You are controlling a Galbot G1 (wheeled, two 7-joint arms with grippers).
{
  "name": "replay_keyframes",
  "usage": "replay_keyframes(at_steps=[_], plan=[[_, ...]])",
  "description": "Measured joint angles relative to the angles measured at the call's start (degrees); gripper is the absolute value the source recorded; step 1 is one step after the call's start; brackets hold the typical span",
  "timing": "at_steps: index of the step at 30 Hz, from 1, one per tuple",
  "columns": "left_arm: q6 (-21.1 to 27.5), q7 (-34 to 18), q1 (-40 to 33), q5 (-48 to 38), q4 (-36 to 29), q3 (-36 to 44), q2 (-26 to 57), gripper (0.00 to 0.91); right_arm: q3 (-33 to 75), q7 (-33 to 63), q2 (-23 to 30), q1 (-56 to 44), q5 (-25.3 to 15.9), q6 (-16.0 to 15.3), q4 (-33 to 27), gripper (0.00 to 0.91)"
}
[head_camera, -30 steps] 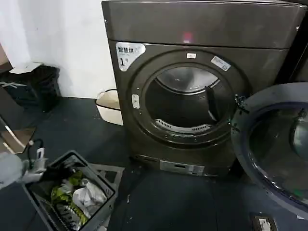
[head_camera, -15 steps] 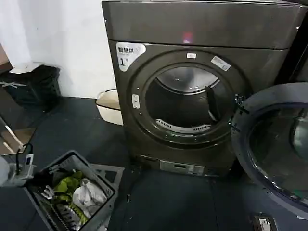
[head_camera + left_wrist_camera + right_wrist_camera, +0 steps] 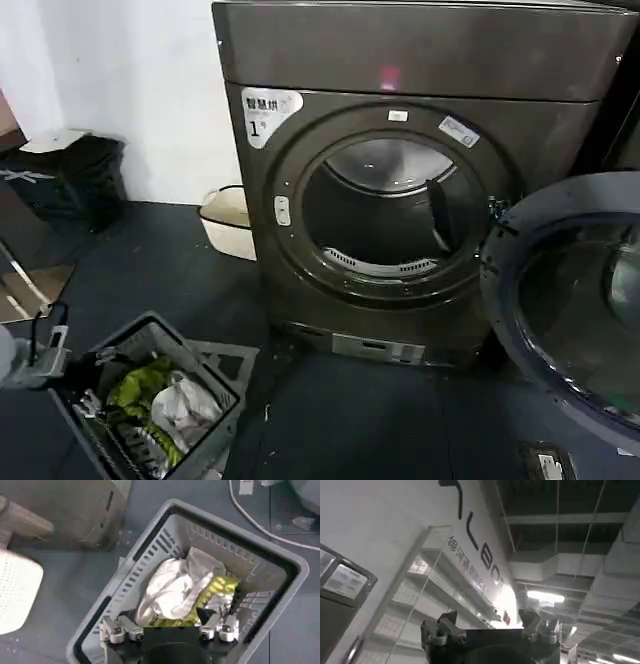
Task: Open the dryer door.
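Observation:
The dryer [image 3: 400,60] stands straight ahead with its drum opening [image 3: 385,215] uncovered. The dryer door [image 3: 570,300] is swung wide to the right, dark inner side and tinted glass facing me, hinged at the opening's right edge. My left gripper [image 3: 52,345] hangs at the lower left over a grey laundry basket [image 3: 215,385]. In the left wrist view that gripper [image 3: 170,622] is open above white and yellow-green clothes [image 3: 175,587], holding nothing. My right gripper [image 3: 489,622] is open and points up at a wall and ceiling, away from the door.
A white basin [image 3: 228,220] sits on the floor left of the dryer. A black bin [image 3: 70,180] stands by the wall at far left. A small flat item [image 3: 545,462] lies on the dark floor under the door. A white cable [image 3: 260,525] runs beside the basket [image 3: 280,565].
My left arm has drawn back toward the left edge, away from the middle of the basket. The door and dryer have not moved.

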Motion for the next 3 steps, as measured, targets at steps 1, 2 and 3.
replay_keyframes(at_steps=[1,2,3], plan=[[-0.05,-0.01,0.04,0.06,0.05,-0.15,0.02,0.907,0.11,0.0,-0.05,-0.03,-0.18,-0.05,0.0,0.907],[-0.1,-0.08,0.09,0.12,0.14,-0.27,0.01,0.907,0.13,-0.02,-0.04,-0.03,-0.48,-0.05,-0.06,0.907],[-0.14,-0.09,0.12,0.47,0.25,-0.35,0.01,0.907,0.16,-0.04,-0.01,-0.05,-0.61,-0.04,-0.1,0.907]])
